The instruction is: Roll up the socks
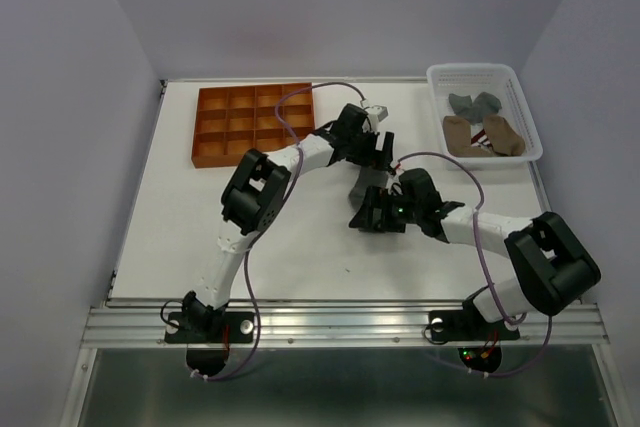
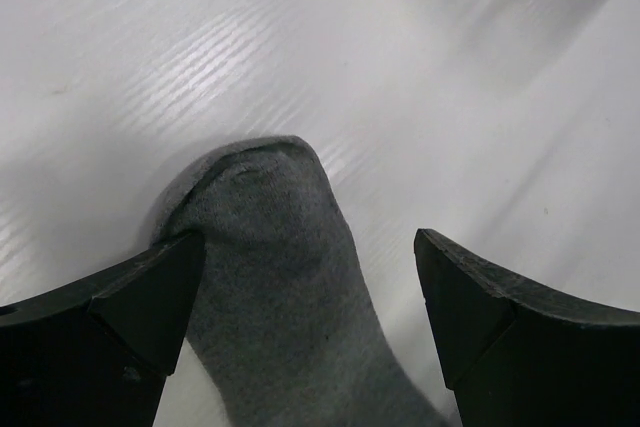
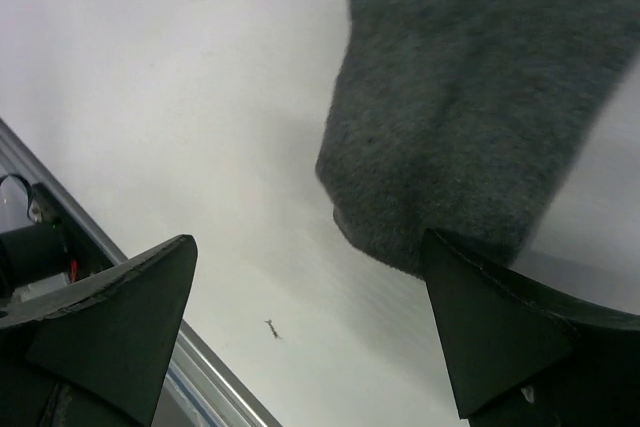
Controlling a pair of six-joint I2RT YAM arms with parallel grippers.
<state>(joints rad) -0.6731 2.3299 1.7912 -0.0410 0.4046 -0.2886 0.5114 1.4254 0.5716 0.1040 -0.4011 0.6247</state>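
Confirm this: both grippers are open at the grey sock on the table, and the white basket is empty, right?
No. The top view shows the white basket holds socks, grey and tan. The left gripper and right gripper are open at the grey sock on the table.

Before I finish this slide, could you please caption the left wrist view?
The left arm's open fingers flank the end of a grey sock on the white table.

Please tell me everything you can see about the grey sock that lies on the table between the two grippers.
The dark grey sock is soft knitted fabric, slightly fuzzy, lying flat and unrolled on the white table. One rounded end lies between the fingers of the open left gripper, the other at the open right gripper. Neither clamps it; contact is unclear.
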